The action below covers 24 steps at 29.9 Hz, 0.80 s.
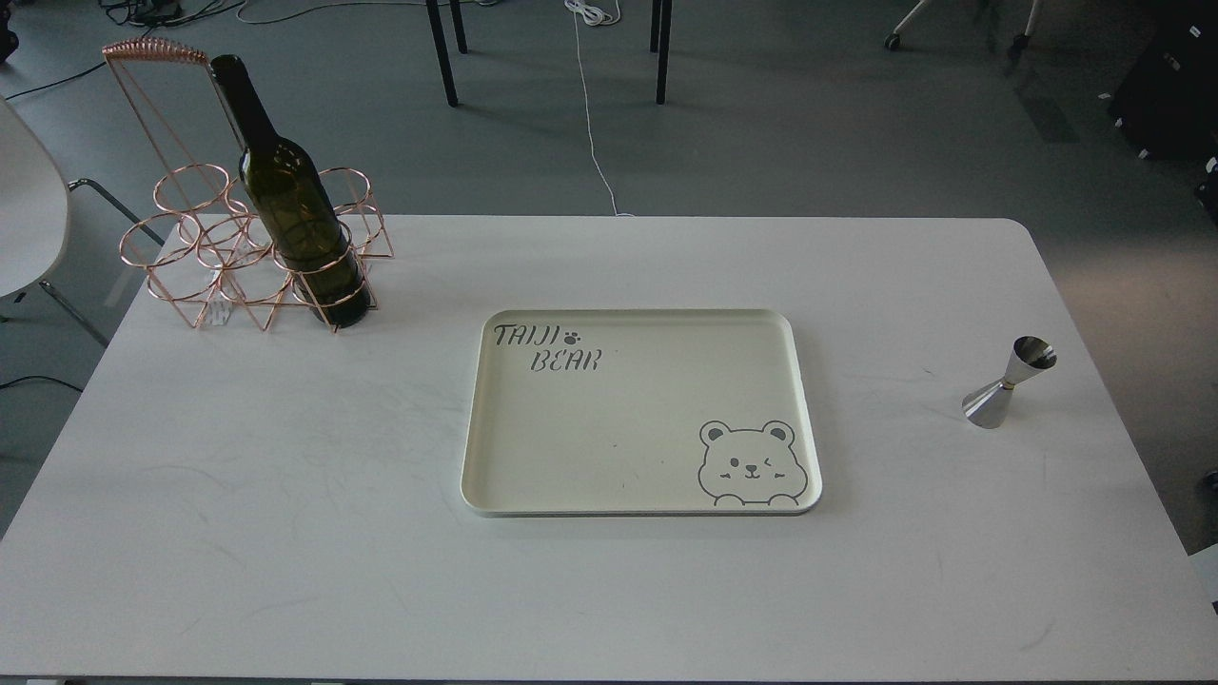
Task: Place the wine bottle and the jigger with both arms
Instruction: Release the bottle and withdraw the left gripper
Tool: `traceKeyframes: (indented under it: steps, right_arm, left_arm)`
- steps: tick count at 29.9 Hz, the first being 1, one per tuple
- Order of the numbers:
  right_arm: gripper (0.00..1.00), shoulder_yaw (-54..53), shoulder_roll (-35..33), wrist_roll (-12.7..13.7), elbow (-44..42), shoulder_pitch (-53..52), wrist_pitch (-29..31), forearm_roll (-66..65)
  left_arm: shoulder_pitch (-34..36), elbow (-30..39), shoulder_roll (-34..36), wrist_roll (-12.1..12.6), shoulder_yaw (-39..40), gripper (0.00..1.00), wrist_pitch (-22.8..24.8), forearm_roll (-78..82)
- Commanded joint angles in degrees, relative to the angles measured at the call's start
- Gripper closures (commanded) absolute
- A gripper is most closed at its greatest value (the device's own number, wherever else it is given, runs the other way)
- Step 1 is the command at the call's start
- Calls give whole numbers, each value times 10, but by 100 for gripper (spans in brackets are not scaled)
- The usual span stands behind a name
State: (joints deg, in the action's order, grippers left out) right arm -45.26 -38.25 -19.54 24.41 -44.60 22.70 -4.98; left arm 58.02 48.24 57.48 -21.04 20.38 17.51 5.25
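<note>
The dark olive-green wine bottle (290, 205) stands upright in the front right ring of a copper wire rack (214, 252) at the table's far left corner. The steel jigger (1009, 383) stands upright on the white table near the right edge. Neither of my arms nor any gripper shows in the head view. Nothing holds the bottle or the jigger.
A cream tray (490, 419) printed with "TAIJI BEAR" and a bear face lies in the middle of the white table (285, 533), with nothing on it. The rack has a tall wire handle (152, 49). A white chair (24, 209) stands off the left edge.
</note>
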Motion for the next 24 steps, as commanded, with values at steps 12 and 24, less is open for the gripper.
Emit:
traceKeyframes:
  steps: [12, 24]
  right_arm:
    - [1, 2, 25, 88, -35, 21, 53, 139]
    - [1, 0, 65, 83, -54, 27, 53, 142]
  left_arm:
    - [-130, -96, -110, -1, 9, 2, 105, -319]
    - [-190, -93, -162, 2, 97, 2, 105, -350]
